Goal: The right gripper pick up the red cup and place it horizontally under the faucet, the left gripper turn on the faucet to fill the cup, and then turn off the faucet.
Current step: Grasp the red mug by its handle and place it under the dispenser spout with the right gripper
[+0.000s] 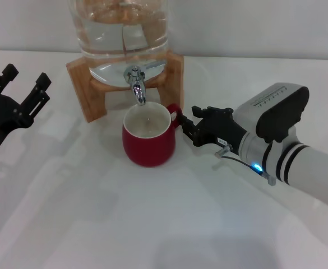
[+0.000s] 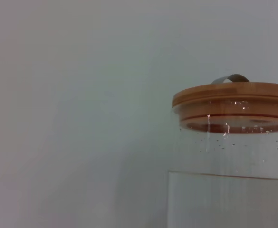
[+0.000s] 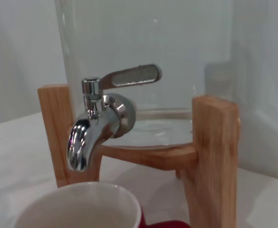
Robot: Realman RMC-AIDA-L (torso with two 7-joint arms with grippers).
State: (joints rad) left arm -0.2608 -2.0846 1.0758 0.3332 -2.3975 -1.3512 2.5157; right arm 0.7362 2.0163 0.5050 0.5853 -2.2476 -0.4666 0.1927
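The red cup (image 1: 149, 140), glossy and breakable, sat under the faucet (image 1: 136, 84); your right gripper (image 1: 190, 126) was part open beside its handle, left gripper (image 1: 23, 92) spread apart.

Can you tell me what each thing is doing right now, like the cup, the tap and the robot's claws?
red cup: upright under the spout.
faucet: no water running.
glass dispenser: holds water, wooden lid on.
right gripper: at the cup's handle.
left gripper: open, off to the side.
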